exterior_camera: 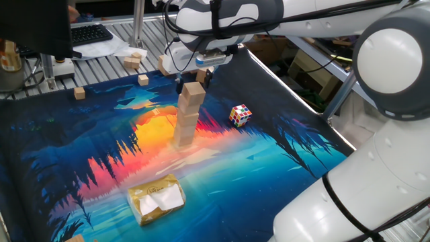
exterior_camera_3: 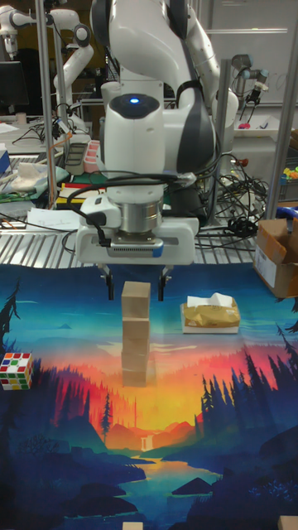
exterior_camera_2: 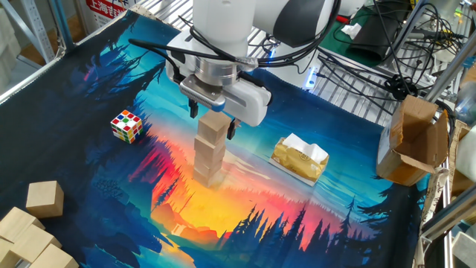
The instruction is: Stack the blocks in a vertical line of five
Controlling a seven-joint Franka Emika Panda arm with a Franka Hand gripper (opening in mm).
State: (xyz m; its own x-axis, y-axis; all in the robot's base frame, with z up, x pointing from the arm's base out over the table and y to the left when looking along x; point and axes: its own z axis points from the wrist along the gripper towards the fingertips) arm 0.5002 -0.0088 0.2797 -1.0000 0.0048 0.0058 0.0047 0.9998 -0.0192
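Note:
Four tan blocks stand as a stack in the middle of the picture mat. My gripper hangs over the top block. It is open, with one finger on each side of the block and a gap showing on both sides. Nothing is held. More loose tan blocks lie at the near left corner of the other fixed view. Two lie beyond the mat's far edge.
A multicoloured puzzle cube sits on the mat beside the stack. A gold packet with white tissue lies on the other side. Two small tan cubes rest near the mat's far edge. A cardboard box stands off the mat.

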